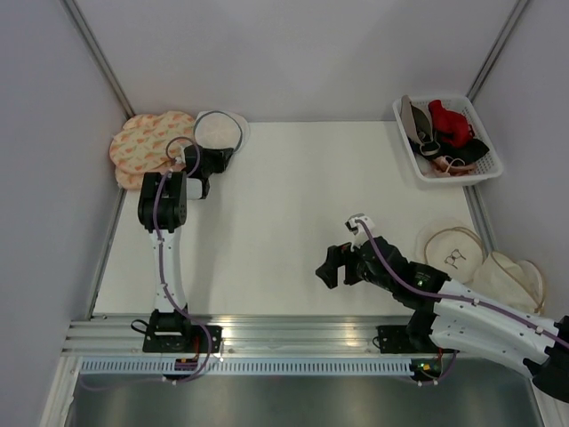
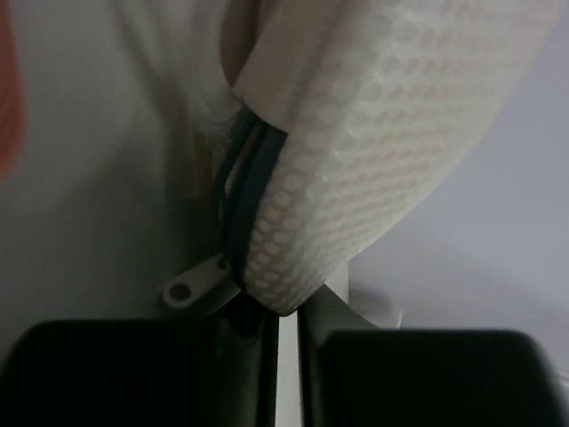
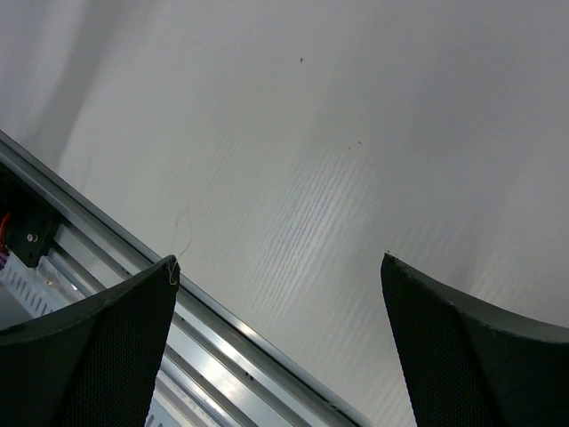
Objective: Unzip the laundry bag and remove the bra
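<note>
Left wrist view: the left pincer (image 2: 286,336) has its fingers drawn almost together on the lower edge of the laundry bag (image 2: 373,151). It looks clamped on the rim there.
Bag's place: the far-left corner of the surface (image 1: 293,196), just beside the pink patterned pouches (image 1: 147,147). I cannot tell whether it touches them.
Bag's look: white honeycomb mesh, domed and padded, with a dark grey zipped rim (image 2: 242,178). A pale pull tab (image 2: 191,286) hangs just left of the fingers.
Bra: not plainly seen. A peach tint shows through the mesh, so it is probably inside.
Handling: likely light, soft and easily crushed. The mesh would give and slide in a pinch, and the rim seems the firmest part to hold.
Where to take hold: steady the rim with one pincer and take the tab with the other. The tab is thin and flat and could slip out.
Right pincer (image 3: 280,260): fingers wide apart and empty, over bare surface toward the near edge, well apart from the bag.
Elsewhere: a basket (image 1: 462,176) at the far-right corner holds a red garment (image 1: 449,120) and a black garment (image 1: 471,149). Cream round pouches (image 1: 453,251) lie by the right edge.
</note>
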You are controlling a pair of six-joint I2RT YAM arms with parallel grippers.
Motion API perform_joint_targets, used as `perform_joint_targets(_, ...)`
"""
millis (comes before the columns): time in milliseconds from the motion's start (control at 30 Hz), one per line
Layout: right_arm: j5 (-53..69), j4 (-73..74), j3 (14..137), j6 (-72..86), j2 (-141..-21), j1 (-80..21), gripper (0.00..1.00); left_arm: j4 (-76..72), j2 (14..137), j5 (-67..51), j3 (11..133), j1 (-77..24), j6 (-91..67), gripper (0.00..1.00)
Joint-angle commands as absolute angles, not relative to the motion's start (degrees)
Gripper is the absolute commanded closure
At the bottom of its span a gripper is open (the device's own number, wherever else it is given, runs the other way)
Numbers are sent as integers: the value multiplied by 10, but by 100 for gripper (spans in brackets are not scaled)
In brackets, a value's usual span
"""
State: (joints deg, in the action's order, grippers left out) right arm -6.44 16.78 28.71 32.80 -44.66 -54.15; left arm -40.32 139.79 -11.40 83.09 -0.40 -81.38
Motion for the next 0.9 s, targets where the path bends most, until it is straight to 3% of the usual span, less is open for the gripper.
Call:
perform_joint_targets(0,-73,150,296,337,-457,-544,2,-390,1392,-174,851,-15,-770,98)
perform_joint_targets(133,-76,133,299,340,-469,-544,2,-399,1319,-212,798,-34,-717,98)
perform_joint_targets(267,-103,123,308,340,-471,-543,2,-411,1197,-257,656,-61,-650,98)
perform_joint_targets(400,-153,116,335,334,-489,-544,2,-388,1058,-158,473,-118,-596,98)
perform_joint_targets(567,-187,82,369,359,-544,-543,2,-440,923,-20,233,-256,-642,98)
perform_joint_targets(733,-200,13,346,447,-578,-542,2,-465,809,109,125,-376,-707,98)
perform_joint_targets(867,-186,-53,293,544,-556,-539,2,-434,714,158,77,-403,-719,98)
